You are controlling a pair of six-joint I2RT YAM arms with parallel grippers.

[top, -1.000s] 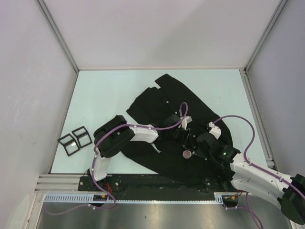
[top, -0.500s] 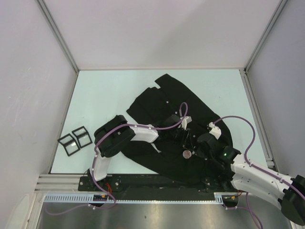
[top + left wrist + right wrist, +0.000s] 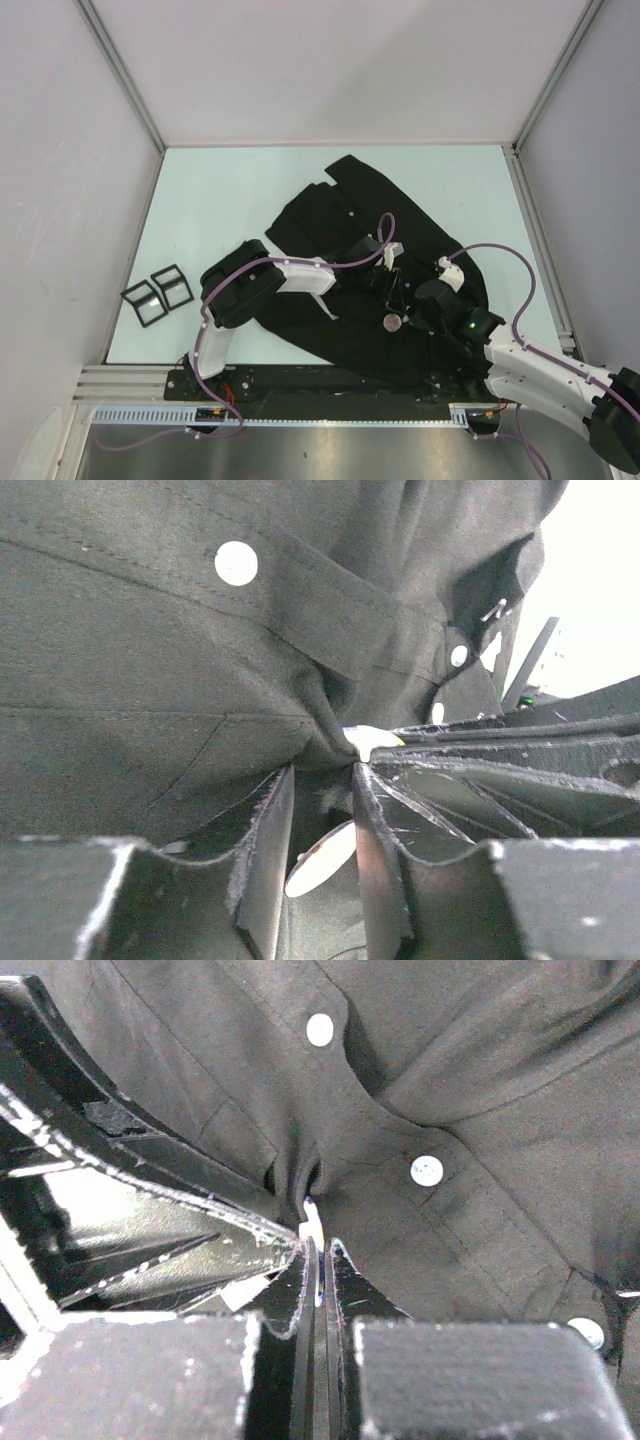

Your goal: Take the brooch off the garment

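Black garment (image 3: 340,215) spread rumpled; small round brooch (image 3: 393,322) sits on its near part.

Flat pale-green tabletop (image 3: 220,190). Lying directly on it: one large black soft-cloth button-up shirt (image 3: 330,215), rumpled, spread from centre to right; two small black square frames (image 3: 158,293), side by side near the left edge, well apart from the shirt.

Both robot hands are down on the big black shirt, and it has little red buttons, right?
Nearly. The left hand and right hand are down on the black shirt, but its buttons are white, not red. The right wrist view shows that.
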